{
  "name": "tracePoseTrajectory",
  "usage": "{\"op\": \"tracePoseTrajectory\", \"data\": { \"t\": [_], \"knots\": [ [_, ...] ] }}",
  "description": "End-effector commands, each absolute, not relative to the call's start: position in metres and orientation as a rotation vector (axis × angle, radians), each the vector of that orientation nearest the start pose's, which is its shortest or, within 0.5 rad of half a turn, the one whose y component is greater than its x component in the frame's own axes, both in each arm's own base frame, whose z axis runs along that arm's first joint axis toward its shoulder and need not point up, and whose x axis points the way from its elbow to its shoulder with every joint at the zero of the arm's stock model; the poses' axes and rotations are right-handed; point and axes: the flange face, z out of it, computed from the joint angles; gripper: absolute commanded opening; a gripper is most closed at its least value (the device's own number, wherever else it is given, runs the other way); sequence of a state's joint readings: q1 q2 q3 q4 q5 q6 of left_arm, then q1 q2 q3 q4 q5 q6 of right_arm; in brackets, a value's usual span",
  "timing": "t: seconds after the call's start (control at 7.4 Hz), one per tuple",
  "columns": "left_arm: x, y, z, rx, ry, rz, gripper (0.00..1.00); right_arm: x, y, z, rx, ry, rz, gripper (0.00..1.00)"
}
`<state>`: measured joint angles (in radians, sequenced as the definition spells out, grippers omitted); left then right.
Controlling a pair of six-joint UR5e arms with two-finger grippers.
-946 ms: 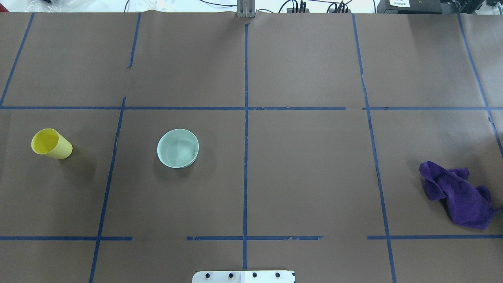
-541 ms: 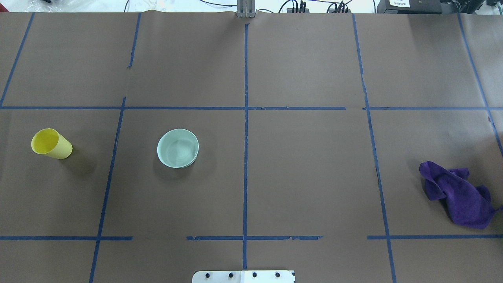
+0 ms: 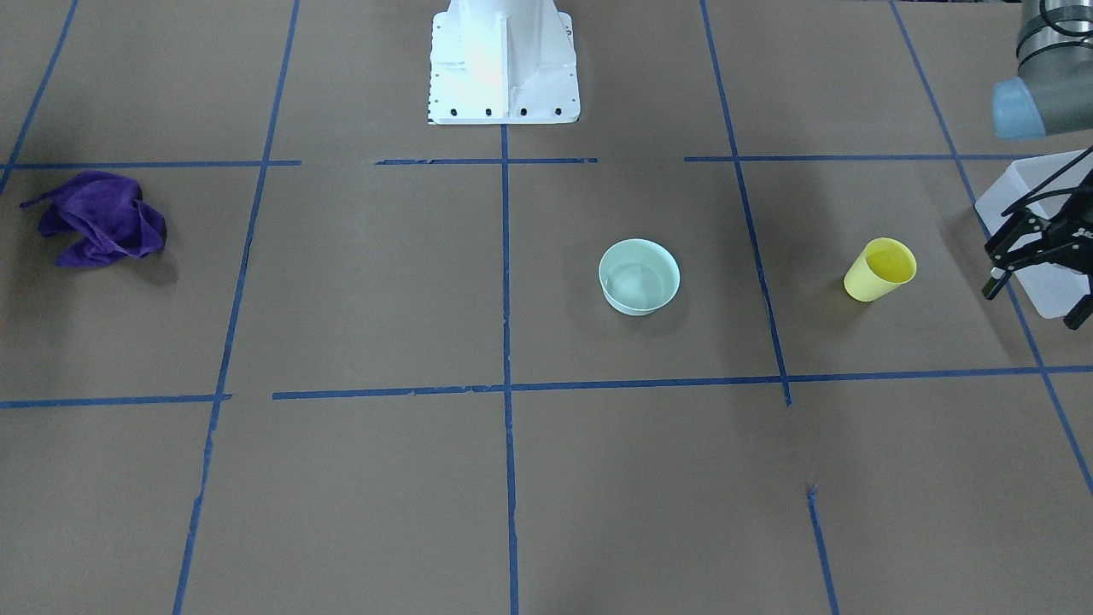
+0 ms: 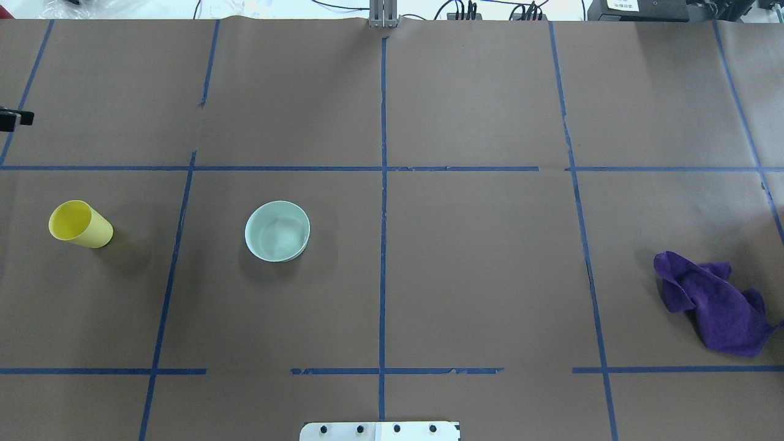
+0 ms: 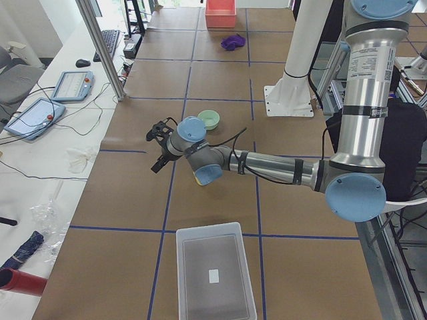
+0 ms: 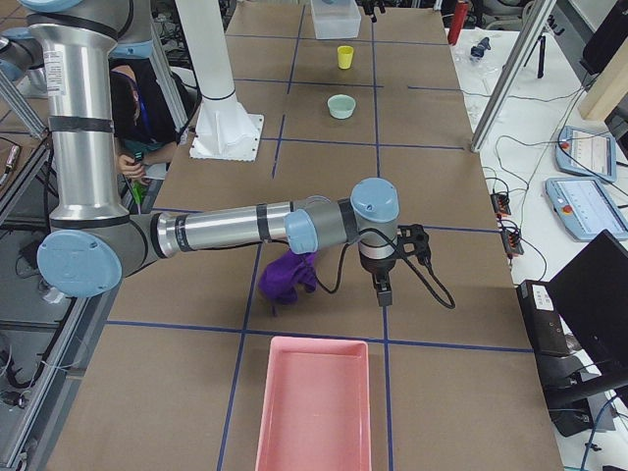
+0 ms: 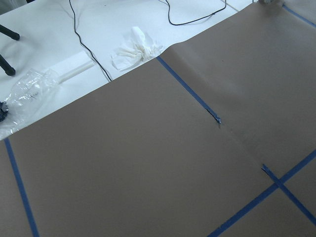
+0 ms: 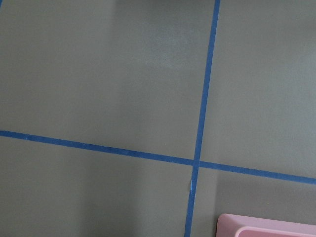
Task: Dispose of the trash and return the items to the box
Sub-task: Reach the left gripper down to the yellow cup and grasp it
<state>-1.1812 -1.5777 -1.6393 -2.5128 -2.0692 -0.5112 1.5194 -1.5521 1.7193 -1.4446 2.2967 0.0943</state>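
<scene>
Six cameras around one taped table

We look down from behind the robot on the brown paper-covered table (image 4: 478, 275), and steeply down from across it, facing the white base plate (image 3: 504, 94). These two views share the round pale mint-green bowl (image 4: 277, 231), the small yellow plastic cup (image 4: 79, 224) and the crumpled purple cloth (image 4: 716, 303), with sides swapped. From each table end we look along its length, one with the translucent frosted-white rectangular bin (image 5: 197, 280) nearest, the other with the pink rectangular tray (image 6: 314, 412) nearest. Our two wrist cameras sit close over paper and blue tape lines (image 8: 200, 123); the right one catches a corner of that tray.
</scene>
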Motion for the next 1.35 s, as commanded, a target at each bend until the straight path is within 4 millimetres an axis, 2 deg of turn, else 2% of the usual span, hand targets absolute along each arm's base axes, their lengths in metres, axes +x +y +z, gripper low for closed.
{"op": "tracePoseTrajectory", "data": {
  "t": [0.0,0.14,0.27,0.41,0.54,0.81,0.95,1.08,1.22],
  "knots": [
    [0.159,-0.456,0.554,0.608,0.885,-0.06,0.8,0.039,-0.514,0.565,0.226,-0.741,-0.068,1.0],
    [0.172,-0.435,0.558,0.541,0.95,-0.14,0.6,0.039,-0.513,0.566,0.224,-0.742,-0.067,1.0],
    [0.194,-0.426,0.562,0.523,0.943,-0.164,0.59,0.039,-0.513,0.566,0.223,-0.742,-0.067,1.0],
    [0.206,-0.42,0.566,0.506,0.943,-0.144,0.59,0.038,-0.513,0.566,0.222,-0.742,-0.068,1.0],
    [0.209,-0.417,0.572,0.497,0.934,-0.134,0.57,0.038,-0.513,0.566,0.222,-0.742,-0.068,1.0],
    [0.2,-0.406,0.588,0.49,0.899,-0.106,0.51,0.038,-0.513,0.566,0.224,-0.742,-0.069,1.0],
    [0.2,-0.405,0.589,0.489,0.898,-0.104,0.19,0.038,-0.513,0.566,0.222,-0.742,-0.068,1.0],
    [0.2,-0.405,0.588,0.506,0.893,-0.072,0.0,0.038,-0.512,0.567,0.221,-0.742,-0.068,1.0],
    [0.2,-0.405,0.584,0.517,0.895,-0.061,0.0,0.038,-0.51,0.569,0.22,-0.742,-0.069,1.0]
  ]
}}
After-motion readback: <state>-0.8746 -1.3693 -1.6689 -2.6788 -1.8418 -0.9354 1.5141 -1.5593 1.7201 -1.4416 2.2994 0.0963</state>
